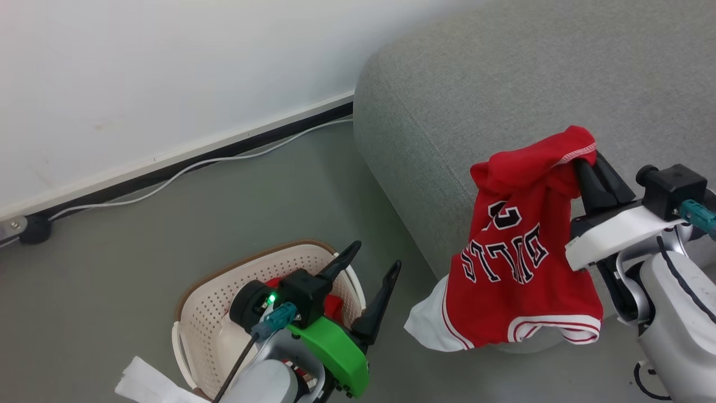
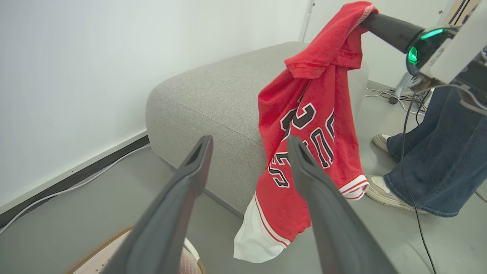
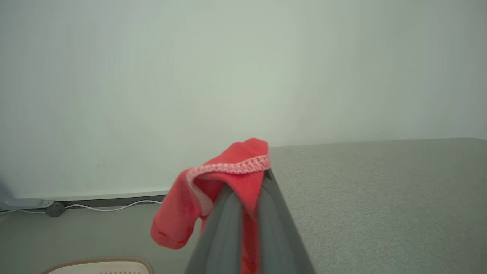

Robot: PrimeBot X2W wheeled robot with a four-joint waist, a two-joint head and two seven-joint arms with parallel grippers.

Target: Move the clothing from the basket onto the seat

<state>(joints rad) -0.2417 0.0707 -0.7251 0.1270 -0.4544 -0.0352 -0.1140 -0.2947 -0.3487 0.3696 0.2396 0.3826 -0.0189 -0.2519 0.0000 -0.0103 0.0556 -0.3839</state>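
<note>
right tool [image 1: 584, 163] is clenching 1 red jersey [image 1: 520, 268] by its edge, mid-right of frame, dangling it off the floor beside the seat [image 1: 503, 84] front, likely so it clears the cushion. left tool [image 1: 376, 255] is hovering released over the basket [image 1: 224, 313], lower left, probably lining up on the red fabric [image 1: 334, 307] inside.

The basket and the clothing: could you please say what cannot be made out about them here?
- Head view: the left pincer and its wrist cover most of the basket, so how much clothing lies inside is unclear.
- Left wrist view: the bottom edge cuts off the basket.
- Right wrist view: the right pincer's own fingers hide most of the hanging red jersey.
</note>
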